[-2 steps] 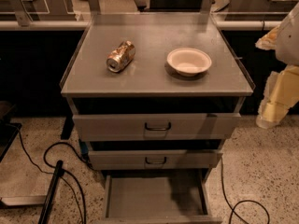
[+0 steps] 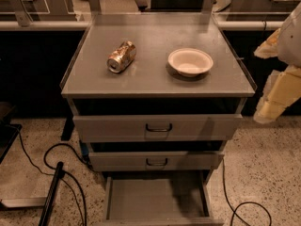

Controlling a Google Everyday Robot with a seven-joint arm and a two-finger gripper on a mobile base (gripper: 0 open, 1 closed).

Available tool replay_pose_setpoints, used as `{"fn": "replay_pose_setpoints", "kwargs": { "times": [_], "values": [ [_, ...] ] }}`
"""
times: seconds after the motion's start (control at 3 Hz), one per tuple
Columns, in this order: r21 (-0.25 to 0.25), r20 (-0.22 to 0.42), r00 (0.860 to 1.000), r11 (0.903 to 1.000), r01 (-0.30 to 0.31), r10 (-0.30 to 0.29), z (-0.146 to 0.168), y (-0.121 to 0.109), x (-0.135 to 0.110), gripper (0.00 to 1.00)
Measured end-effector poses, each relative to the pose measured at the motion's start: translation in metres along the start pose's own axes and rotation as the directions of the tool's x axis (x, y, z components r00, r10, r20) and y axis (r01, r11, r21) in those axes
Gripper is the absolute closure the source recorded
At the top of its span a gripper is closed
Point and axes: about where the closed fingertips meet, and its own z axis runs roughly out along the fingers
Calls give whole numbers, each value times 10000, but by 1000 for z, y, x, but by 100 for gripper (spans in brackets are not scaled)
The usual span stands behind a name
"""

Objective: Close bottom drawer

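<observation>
The bottom drawer (image 2: 155,199) is the lowest of three grey drawers in the metal cabinet (image 2: 155,86). It is pulled far out, showing its shallow flat grey tray, which holds nothing. Its front runs along the picture's lower edge and its handle is out of view. The middle drawer (image 2: 156,161) and top drawer (image 2: 158,127) stand slightly out, each with a dark loop handle. My gripper (image 2: 277,95) is a cream-coloured shape at the right edge, beside the cabinet's right side above the height of the top drawer, well above and to the right of the bottom drawer.
A crushed can (image 2: 121,56) lies on its side and a white bowl (image 2: 190,61) stands on the cabinet top. Black cables (image 2: 56,159) run over the speckled floor on the left and another cable (image 2: 244,206) on the right. A dark bar (image 2: 51,192) leans at lower left.
</observation>
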Motion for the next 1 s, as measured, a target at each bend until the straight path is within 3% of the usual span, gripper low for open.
{"fn": "replay_pose_setpoints", "kwargs": {
  "times": [1.0],
  "values": [
    [1, 0, 10000, 10000, 0, 0, 0, 0, 0, 87]
  ]
}}
